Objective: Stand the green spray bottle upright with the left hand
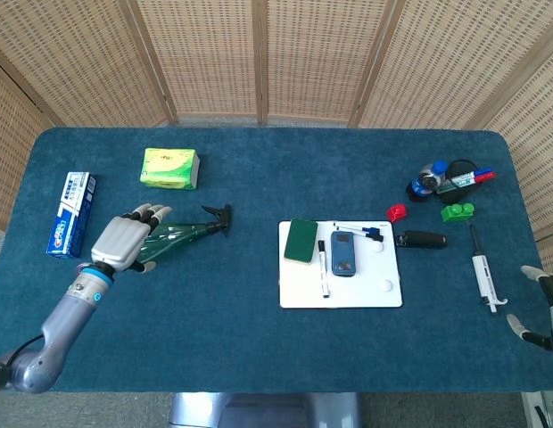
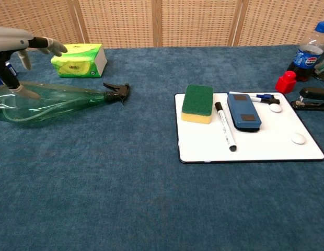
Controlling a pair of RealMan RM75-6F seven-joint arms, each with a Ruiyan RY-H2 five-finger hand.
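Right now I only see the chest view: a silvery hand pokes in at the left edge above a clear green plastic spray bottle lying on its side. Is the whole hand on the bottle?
Observer: In the head view the left hand lies across the wide end of the green spray bottle; I cannot tell whether it grips.
Operator: Where is the other hand?
Observer: The right hand shows at the head picture's right edge, fingers apart, holding nothing.
Operator: Anything near it?
Observer: A white pipette lies just beside it.

Bright, even light; sharp focus, faint shadows.
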